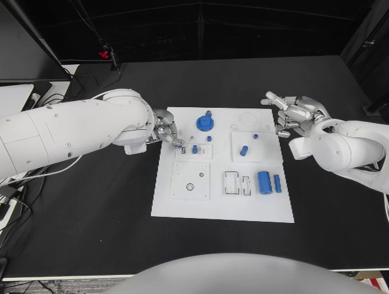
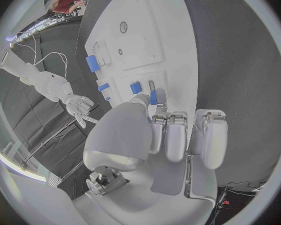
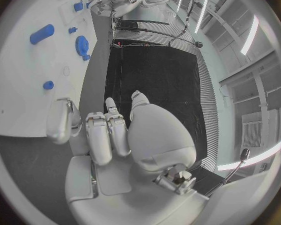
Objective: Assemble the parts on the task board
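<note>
White task board (image 1: 222, 205) lies mid-table, and nearest the robot on it sit a blue cylinder (image 1: 264, 182) and a slimmer blue bar (image 1: 277, 183), loose beside a pair of rectangular slots (image 1: 232, 183). Further up, a short blue peg (image 1: 244, 150) stands upright, and at the left edge the left hand (image 1: 166, 132) has its fingertips at a small blue part (image 1: 195, 149) standing in its block. In the left wrist view the thumb and a finger appear to pinch that part (image 2: 153, 96), though whether it is truly clamped I cannot tell. To seat it well, keep it upright and press straight down without sideways drag. Beyond sits a blue gear (image 1: 205, 123). The right hand (image 1: 291, 113) hovers off the board's far right corner, fingers apart, holding nothing.
</note>
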Controlling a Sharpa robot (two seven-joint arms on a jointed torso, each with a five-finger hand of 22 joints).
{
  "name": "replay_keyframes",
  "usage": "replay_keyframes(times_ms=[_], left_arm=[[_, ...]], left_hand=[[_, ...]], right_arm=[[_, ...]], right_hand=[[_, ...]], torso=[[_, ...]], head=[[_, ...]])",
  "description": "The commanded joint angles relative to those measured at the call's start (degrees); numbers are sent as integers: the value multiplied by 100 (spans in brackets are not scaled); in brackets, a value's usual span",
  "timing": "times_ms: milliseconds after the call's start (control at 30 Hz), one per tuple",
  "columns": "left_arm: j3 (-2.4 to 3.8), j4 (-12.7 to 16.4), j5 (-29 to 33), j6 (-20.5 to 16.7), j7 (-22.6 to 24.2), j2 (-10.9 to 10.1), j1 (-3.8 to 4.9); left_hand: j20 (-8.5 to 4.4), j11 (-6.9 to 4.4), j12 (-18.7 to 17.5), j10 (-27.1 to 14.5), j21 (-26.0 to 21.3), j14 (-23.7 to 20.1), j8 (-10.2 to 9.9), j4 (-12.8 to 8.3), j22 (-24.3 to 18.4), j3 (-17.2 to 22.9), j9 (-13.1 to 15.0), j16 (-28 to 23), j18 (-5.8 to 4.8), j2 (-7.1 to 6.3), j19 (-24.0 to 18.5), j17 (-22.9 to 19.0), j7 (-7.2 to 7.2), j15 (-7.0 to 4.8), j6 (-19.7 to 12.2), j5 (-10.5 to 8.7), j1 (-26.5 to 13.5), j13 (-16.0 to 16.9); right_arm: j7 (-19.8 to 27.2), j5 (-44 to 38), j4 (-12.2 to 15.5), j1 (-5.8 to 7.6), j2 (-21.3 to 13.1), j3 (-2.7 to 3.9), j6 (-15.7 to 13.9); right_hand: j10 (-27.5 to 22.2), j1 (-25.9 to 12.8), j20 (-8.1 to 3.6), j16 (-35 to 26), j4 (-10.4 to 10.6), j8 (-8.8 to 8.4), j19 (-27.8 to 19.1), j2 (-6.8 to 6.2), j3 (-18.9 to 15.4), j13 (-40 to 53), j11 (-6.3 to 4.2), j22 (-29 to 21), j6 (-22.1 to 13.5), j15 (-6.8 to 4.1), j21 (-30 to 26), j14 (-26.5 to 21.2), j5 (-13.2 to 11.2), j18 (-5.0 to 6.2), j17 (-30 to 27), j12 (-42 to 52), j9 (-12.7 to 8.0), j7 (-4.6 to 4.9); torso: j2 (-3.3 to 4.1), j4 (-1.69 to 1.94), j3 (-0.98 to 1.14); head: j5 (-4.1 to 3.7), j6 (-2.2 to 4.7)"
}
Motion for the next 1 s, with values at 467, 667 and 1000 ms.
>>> replay_keyframes(times_ms=[467,667,1000], left_arm=[[3,-21,-156,206,-100,74,-27],[3,-41,-157,261,-42,110,-35],[3,-116,-151,433,-63,169,-53]], left_hand=[[-14,1,-31,617,18,594,15,-130,1509,196,8,5,-37,299,598,1509,-37,-50,-3,17,336,1492],[-13,4,-31,617,18,594,14,-126,1509,221,15,5,-37,307,598,1509,-32,-47,-1,25,319,1492],[-12,6,-31,617,18,594,13,-127,1509,228,17,5,-37,306,598,1509,-31,-46,-1,28,313,1492]], right_arm=[[40,-6,19,1,-6,2,-6],[38,-6,19,1,-10,2,-14],[38,-6,21,1,-6,2,-9]], right_hand=[[607,29,-12,14,4,14,-37,6,-22,1505,38,882,-25,54,-35,606,26,97,1510,14,0,-6],[607,33,-11,14,5,25,-36,9,-27,1505,37,883,-32,54,-36,606,27,97,1510,14,0,-7],[607,33,-11,14,5,25,-36,9,-27,1505,37,883,-32,54,-36,606,27,97,1510,14,0,-7]], torso=[[2,0,2],[3,-3,-1],[0,4,2]], head=[[2,-23],[-7,-44],[-7,-59]])
